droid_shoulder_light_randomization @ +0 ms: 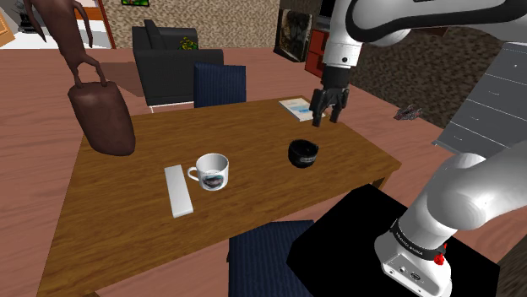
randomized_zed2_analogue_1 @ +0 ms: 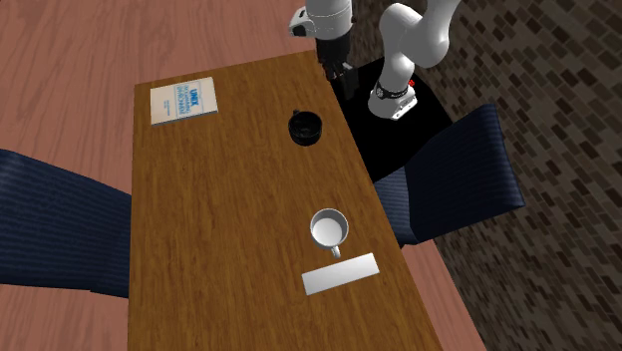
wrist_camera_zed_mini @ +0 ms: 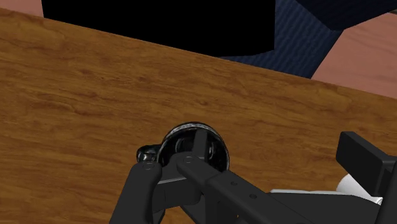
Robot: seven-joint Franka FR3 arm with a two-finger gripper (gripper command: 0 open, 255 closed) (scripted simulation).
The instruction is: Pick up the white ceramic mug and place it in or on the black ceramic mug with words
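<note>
Nearest the stand (droid_shoulder_light_randomization: 363, 228), a blue chair (droid_shoulder_light_randomization: 262, 251) is tucked against the desk (droid_shoulder_light_randomization: 110, 228), on the stand side of the black mug (droid_shoulder_light_randomization: 302, 153). The white mug (droid_shoulder_light_randomization: 211, 171) stands upright on the desk, well apart from the black mug toward the shoulder view's left. Its handle is turned away from the black mug, toward a flat grey slab (droid_shoulder_light_randomization: 178, 191) lying just beside it. The jaws hang open and empty, high above the desk, near the black mug but on the side away from the white mug, so the reach is not yet begun. I judge the sound course is to carry them across above the black mug and settle over the white mug's rim on the side facing the black mug, one finger inside and one out, clear of handle and slab. Then close firmly and lift straight. Beyond the black mug lies a booklet (droid_shoulder_light_randomization: 297, 106), out of the way.
</note>
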